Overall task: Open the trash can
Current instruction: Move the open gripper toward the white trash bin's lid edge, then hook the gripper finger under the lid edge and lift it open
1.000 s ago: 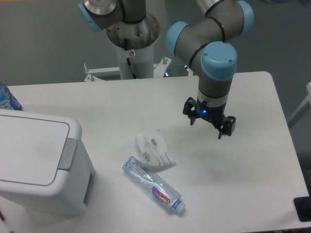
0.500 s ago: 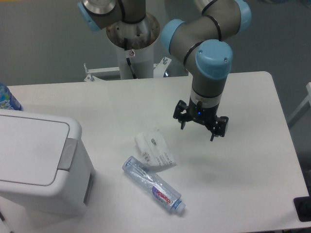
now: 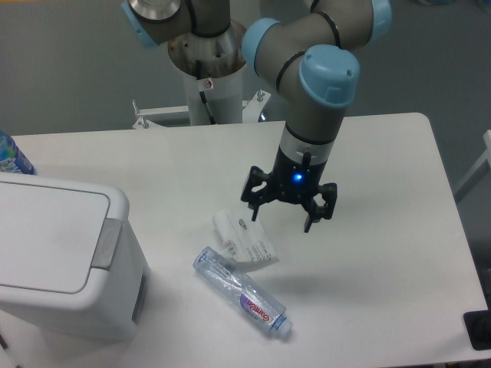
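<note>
At the far left edge you have a blue-labelled bottle (image 3: pixel 9 156) half out of frame; just below it sits the trash can (image 3: pixel 54 261), filling the lower-left corner of the table (image 3: pixel 399 253), its flat lid down and the grey push tab (image 3: pixel 107 243) on the lid's right edge facing the arm; the can is not yet opened. Moving right, a crumpled white wrapper (image 3: pixel 244 238) and a clear plastic bottle (image 3: pixel 242 292) lie between the can and the arm; you should pass above them rather than through them. Further right the gripper (image 3: pixel 281 218) hangs above the table beside the wrapper, fingers spread apart and holding nothing, well apart from the can. To do this step well, carry it left at height, centre one fingertip over the tab, then press straight down; an off-centre push would likely slide off the tab or shove the whole can.
</note>
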